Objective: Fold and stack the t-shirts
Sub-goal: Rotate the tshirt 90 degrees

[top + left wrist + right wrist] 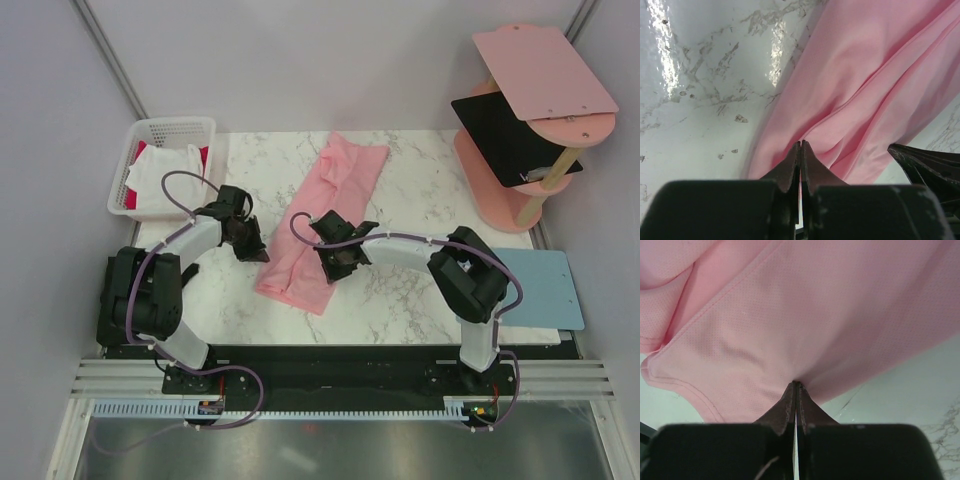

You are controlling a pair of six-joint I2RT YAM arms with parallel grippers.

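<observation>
Pink t-shirt (pixel 330 205) lies as a long band on the table (pixel 430 200), right of the white basket (pixel 150 135). Its long axis slants from the far end toward the arms and the basket side, with the left hand (pixel 255 248) and right hand (pixel 338 265) flanking its near end. From the left wrist, that hand (pixel 800 146) is closed but empty just above the cloth. From the right wrist, its hand (pixel 796 385) is likewise closed over fabric near a stitched hem. Folding seems underway; the next move likely calls for lifting both corners evenly along that axis.
</observation>
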